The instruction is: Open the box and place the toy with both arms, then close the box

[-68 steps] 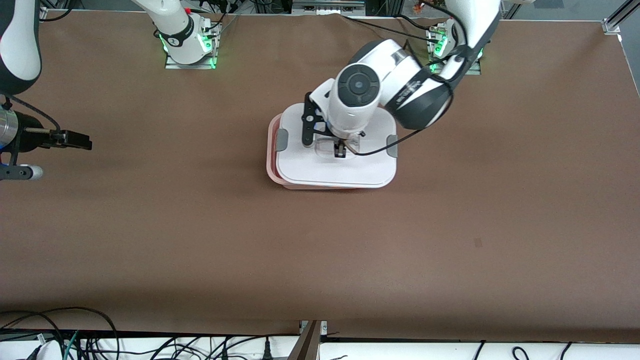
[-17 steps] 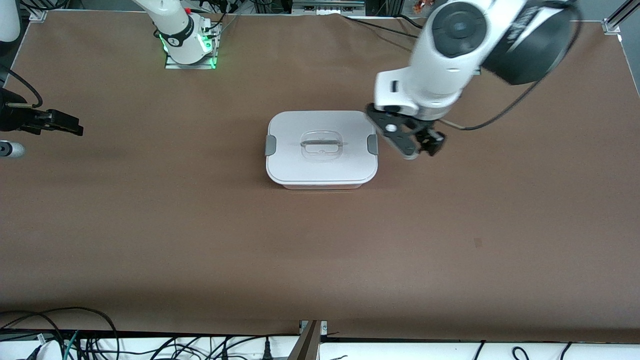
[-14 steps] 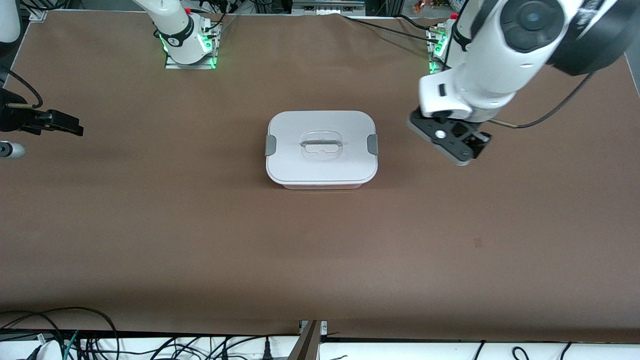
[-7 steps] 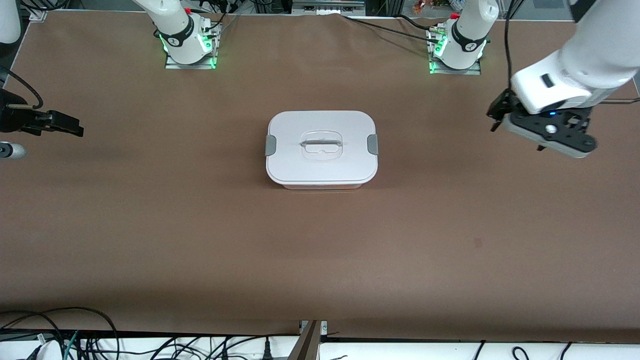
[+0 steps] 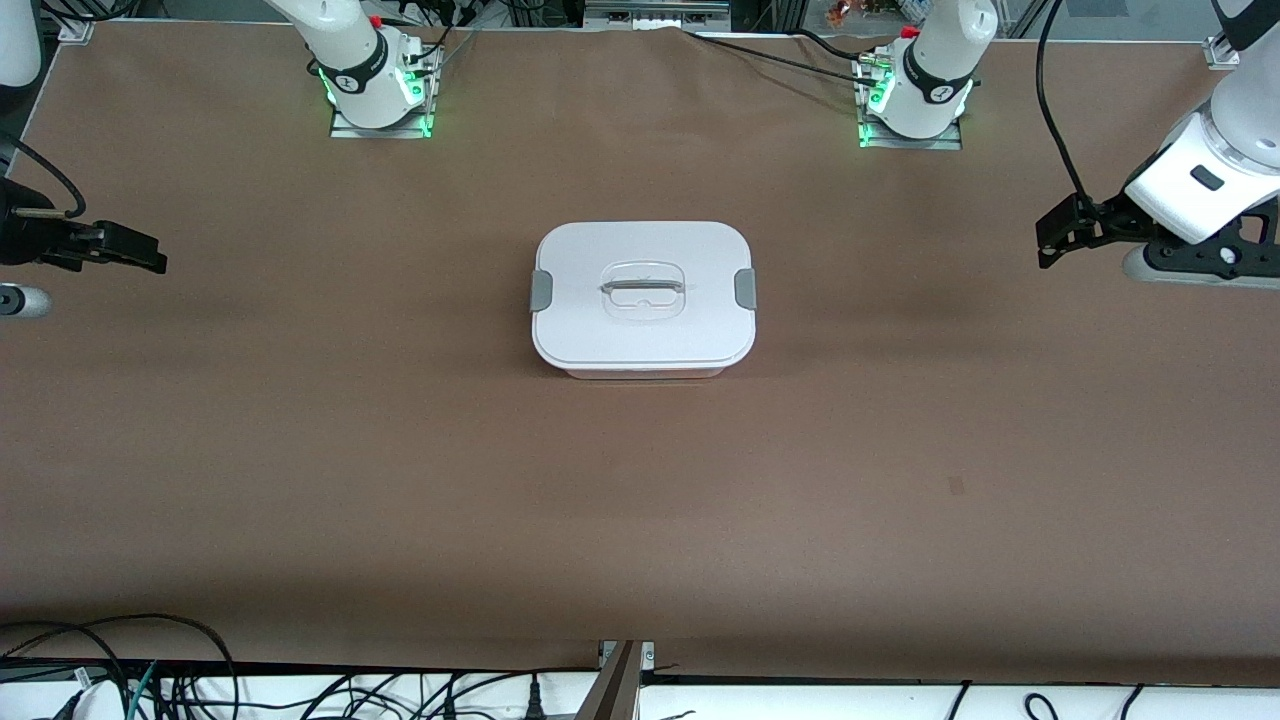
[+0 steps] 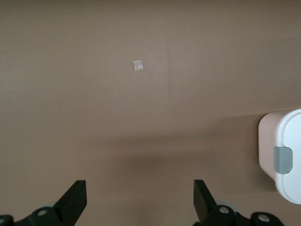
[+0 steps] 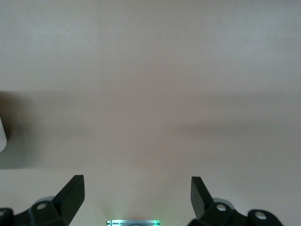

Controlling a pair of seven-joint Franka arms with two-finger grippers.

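The box (image 5: 642,298) stands in the middle of the table with its white lid on, grey clips at both ends and the clear handle on top. Its pink tub and one clip also show in the left wrist view (image 6: 285,158). The toy is not in view. My left gripper (image 5: 1048,243) is open and empty, up over the table's end by the left arm, well away from the box; the left wrist view (image 6: 139,200) shows its fingers wide apart. My right gripper (image 5: 150,262) waits open and empty over the table's other end, also seen in the right wrist view (image 7: 136,193).
The two arm bases (image 5: 375,95) (image 5: 912,100) stand along the table's edge farthest from the front camera. A small square mark (image 5: 956,485) lies on the brown table nearer the front camera and shows in the left wrist view (image 6: 138,65). Cables hang along the near edge.
The left gripper let go of the lid, which now sits square on the box, and swung away from the box to its own end of the table. The right arm has moved slightly up and back.
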